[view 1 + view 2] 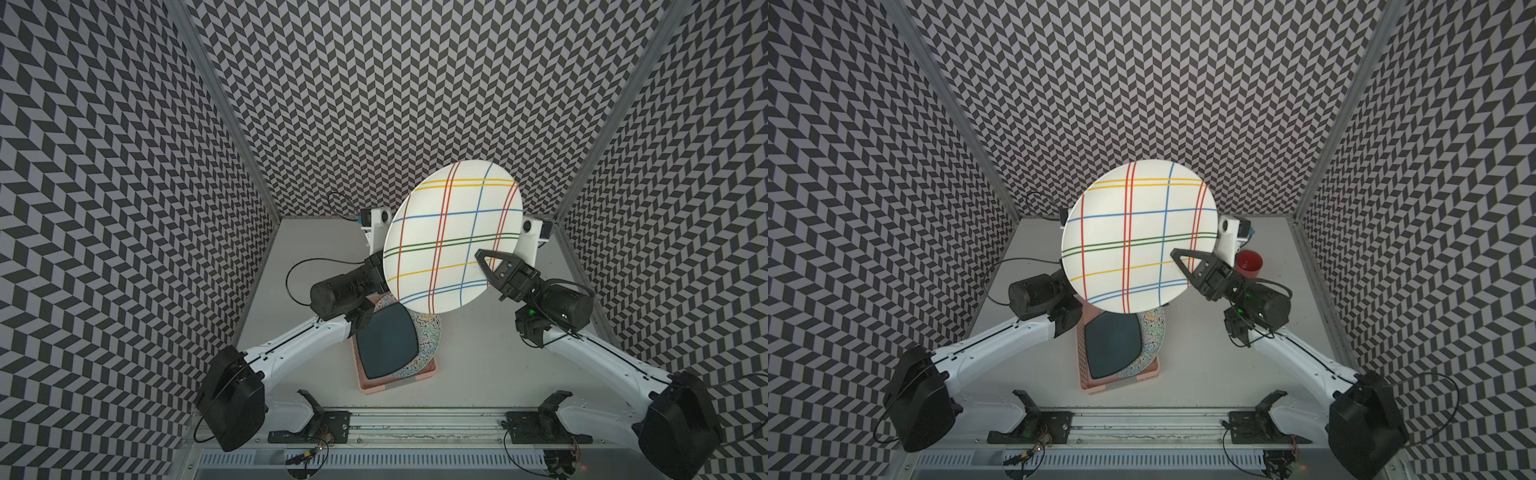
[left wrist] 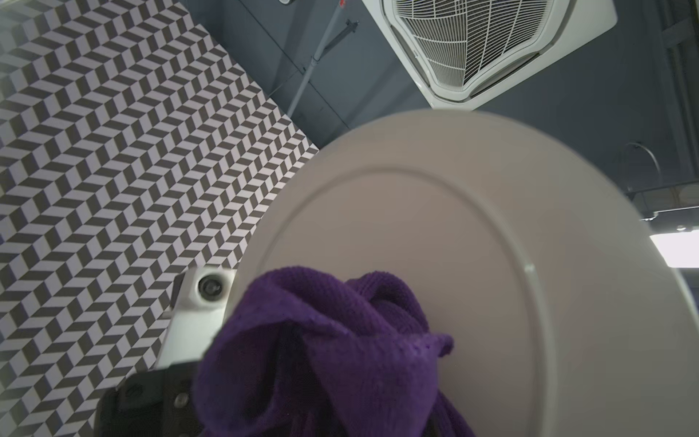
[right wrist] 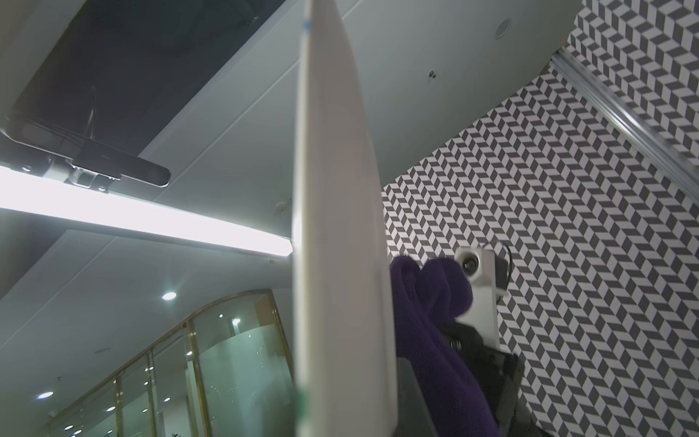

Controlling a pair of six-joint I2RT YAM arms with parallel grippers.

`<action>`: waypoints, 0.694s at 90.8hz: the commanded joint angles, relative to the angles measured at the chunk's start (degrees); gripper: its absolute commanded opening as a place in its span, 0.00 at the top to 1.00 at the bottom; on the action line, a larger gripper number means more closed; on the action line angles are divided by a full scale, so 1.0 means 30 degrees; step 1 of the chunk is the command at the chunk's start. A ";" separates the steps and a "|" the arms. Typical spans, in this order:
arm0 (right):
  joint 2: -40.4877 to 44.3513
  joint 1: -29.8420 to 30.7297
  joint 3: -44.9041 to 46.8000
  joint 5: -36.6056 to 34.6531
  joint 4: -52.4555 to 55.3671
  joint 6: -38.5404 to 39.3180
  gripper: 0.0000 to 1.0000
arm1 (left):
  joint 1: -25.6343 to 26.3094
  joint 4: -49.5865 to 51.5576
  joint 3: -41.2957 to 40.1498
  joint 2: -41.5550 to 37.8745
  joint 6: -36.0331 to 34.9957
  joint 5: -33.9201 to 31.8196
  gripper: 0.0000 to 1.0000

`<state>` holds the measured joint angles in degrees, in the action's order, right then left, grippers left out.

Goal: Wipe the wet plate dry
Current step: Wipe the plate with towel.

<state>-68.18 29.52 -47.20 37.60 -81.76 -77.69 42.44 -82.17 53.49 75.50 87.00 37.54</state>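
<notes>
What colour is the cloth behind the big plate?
Purple. The cloth shows best in the left wrist view, against the plate and its plain underside.

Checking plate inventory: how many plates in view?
3. Striped plate held up by the right gripper; dark square plate and speckled plate in the pink rack below. More may be hidden underneath.

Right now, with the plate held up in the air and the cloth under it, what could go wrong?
1. The right gripper pinches the striped plate at one spot on its rim only; the purple cloth pushing on its underside could make it pivot or slip out.
2. The dark plate and speckled plate in the pink rack seem to lie beneath it, so a drop would likely hit them.
</notes>
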 commanded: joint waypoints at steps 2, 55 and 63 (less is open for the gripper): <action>0.0358 -0.1475 -0.0725 -0.1693 0.1696 -0.0082 1.00 | -0.0425 0.0357 0.0356 -0.1424 -0.1169 0.0285 1.00; 0.0040 0.2331 -0.0677 -0.1870 0.2973 0.2800 1.00 | 0.2186 0.3453 0.4959 0.0788 -0.3988 0.1383 1.00; 0.0206 0.1191 -0.1366 -0.2248 0.3009 0.2337 1.00 | 0.2479 0.3459 0.3831 0.0162 -0.4434 0.1213 1.00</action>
<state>-66.37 37.04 -48.40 36.40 -78.43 -70.02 47.00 -72.31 67.64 78.04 79.00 37.21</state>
